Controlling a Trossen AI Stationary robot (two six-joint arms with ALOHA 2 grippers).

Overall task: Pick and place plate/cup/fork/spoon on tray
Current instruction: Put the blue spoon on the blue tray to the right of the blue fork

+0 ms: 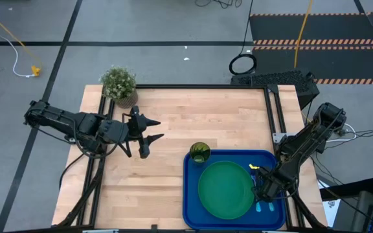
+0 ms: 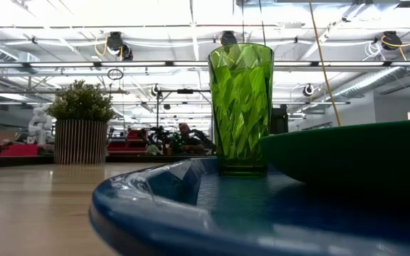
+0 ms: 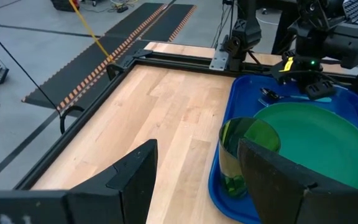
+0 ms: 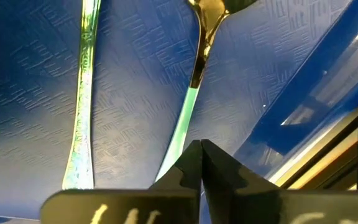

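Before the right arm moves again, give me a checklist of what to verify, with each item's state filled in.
1. Plate lying flat inside the tray: ok.
2. Cup upright in the tray's corner beside the plate: ok.
3. Fork lying on the tray floor: ok.
4. Spoon lying on the tray floor beside the fork: ok; its handle runs under the shut right gripper, and whether the fingers pinch it: cannot tell.
5. Left gripper open, empty, and over bare table away from the tray: ok.
6. Plant pot at the table's far corner, apart from both arms: ok.
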